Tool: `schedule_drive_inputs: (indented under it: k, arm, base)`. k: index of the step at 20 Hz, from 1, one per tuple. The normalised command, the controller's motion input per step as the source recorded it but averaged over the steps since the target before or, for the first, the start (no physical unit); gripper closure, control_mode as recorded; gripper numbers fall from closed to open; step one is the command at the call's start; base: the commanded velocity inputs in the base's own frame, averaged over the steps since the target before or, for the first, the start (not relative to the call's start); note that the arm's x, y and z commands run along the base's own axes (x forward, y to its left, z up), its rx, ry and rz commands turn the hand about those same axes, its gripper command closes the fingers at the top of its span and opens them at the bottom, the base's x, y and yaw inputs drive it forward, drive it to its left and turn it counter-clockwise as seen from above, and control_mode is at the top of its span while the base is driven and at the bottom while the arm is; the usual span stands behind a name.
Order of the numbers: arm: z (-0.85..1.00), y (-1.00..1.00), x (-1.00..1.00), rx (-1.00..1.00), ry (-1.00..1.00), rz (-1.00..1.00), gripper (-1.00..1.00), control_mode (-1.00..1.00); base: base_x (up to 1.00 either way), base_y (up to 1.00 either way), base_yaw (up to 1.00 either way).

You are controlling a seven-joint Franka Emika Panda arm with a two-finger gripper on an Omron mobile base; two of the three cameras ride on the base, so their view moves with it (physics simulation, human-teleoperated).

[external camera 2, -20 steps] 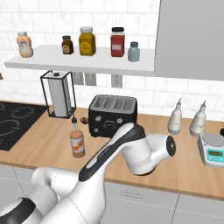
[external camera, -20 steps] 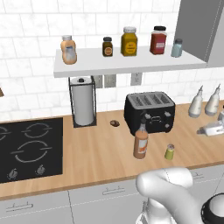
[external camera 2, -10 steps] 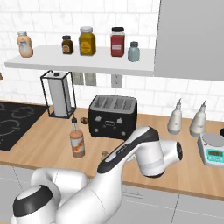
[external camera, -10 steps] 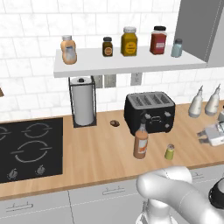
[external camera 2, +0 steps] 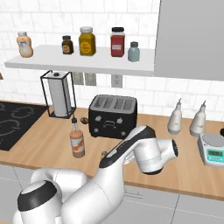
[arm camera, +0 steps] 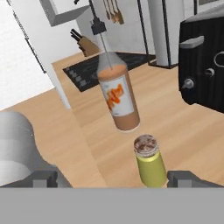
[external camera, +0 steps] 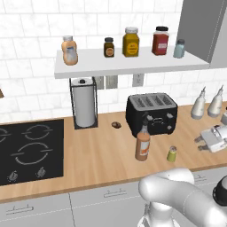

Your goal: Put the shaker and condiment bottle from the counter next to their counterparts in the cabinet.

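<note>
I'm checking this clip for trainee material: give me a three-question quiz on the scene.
1. True or false: the shaker stands on the counter.
2. What sits nearest the grey panel on the shelf? A) pale blue shaker B) peach bottle
3. Is the gripper open or shut?

Key: 1 true; 2 A; 3 open, the fingers still short of the shaker, not gripping it.

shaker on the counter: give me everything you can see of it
The shaker is a tiny yellow-green cylinder with a grey, speckled cap, glossy like plastic or glass. It stands upright on the wooden counter, in front of the black toaster and to the right of the condiment bottle, apart from both. In the hand view it sits beyond the open claw fingertips, which do not touch it.
</note>
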Motion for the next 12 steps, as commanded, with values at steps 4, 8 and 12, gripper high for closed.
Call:
schedule_drive_inputs:
  k: [4, 8, 12]
  arm:
    - [-0.53, 0.17, 0.0, 0.0, -0.02, 0.0, -1.0, -1.0]
    - [-0.36, 0.1, 0.0, 0.0, 0.0, 0.02, -1.0, -1.0]
    - [-0.2, 0.17, 0.0, -0.02, -0.03, 0.0, -1.0, -1.0]
  base:
    - [0.0, 0.0, 0.0]
    - [0.0, 0.0, 0.0]
    - [0.0, 0.0, 0.0]
